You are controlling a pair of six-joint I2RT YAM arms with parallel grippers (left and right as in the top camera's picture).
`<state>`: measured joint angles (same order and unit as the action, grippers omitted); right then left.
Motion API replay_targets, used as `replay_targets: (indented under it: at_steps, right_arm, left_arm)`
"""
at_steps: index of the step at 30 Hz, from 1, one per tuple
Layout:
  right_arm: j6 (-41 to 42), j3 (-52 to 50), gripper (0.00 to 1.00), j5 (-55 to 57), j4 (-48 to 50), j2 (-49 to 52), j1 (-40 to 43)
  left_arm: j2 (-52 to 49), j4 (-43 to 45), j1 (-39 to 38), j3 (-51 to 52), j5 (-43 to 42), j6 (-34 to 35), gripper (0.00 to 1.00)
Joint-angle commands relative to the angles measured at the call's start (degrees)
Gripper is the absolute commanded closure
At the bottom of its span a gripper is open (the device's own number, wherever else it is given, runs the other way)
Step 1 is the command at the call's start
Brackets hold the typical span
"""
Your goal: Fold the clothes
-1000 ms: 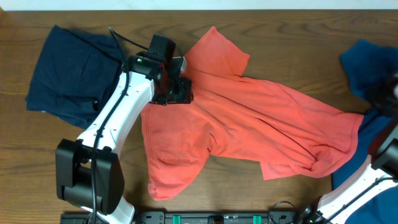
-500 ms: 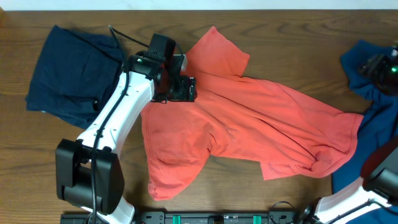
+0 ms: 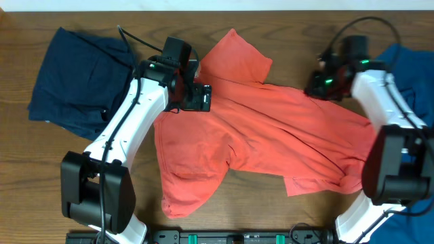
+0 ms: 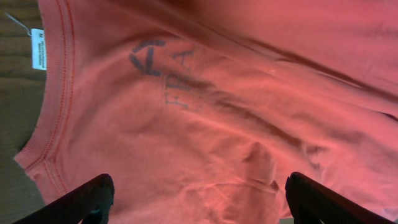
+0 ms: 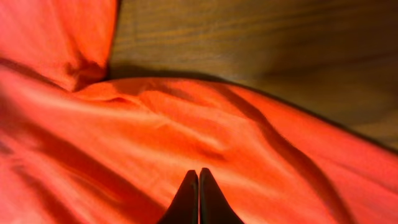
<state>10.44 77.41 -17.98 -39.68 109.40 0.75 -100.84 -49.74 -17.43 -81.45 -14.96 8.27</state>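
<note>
The coral-red T-shirt (image 3: 271,129) lies spread across the bench (image 3: 291,34) — its collar (image 4: 53,93) beneath the left jaws, which stand wide apart, its upper edge under the right jaws — pressed together.

Crumpled coral-red cotton T-shirt (image 3: 271,135) blankets the middle of the brown wooden worktop (image 3: 291,34); bare wood shows along the far edge and front left. Dark navy garment (image 3: 74,81) blocks left, bright blue garment (image 3: 420,68) blocks right.
</note>
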Motion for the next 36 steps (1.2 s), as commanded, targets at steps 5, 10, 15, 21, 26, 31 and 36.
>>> replay_targets:
  at_steps: [5,10,15,21,26,31,36]
  right_arm:
    - [12.28,-3.28,0.99,9.9,7.26,5.75,-5.92]
    - [21.81,-3.28,0.99,9.81,14.93,13.18,-6.58]
    - [31.71,-3.23,0.99,7.85,37.29,20.68,-6.56]
    - [31.06,-0.76,0.99,0.74,55.43,21.57,-6.47]
    - [22.45,2.91,0.85,-4.09,48.11,15.26,-5.73]
    - [11.02,3.72,0.65,-3.74,31.04,2.51,-5.27]
    - [8.74,3.72,0.56,1.09,11.45,-9.6,-5.07]
  left_arm:
    - [0.2,-0.37,0.0,-0.33,1.14,-0.79,0.11]
    - [0.2,-0.35,0.0,-0.33,1.14,-0.79,0.1]
    - [0.2,-0.17,-0.02,-0.33,1.11,-0.76,0.07]
    - [0.11,1.55,-0.02,-0.31,1.27,-0.98,0.0]
    - [-0.52,4.15,-0.02,-0.31,4.59,-2.36,0.02]
    - [-3.72,6.56,0.0,-0.22,10.16,-4.07,0.0]
    - [-9.53,9.01,0.07,-0.22,10.38,-6.14,0.4]
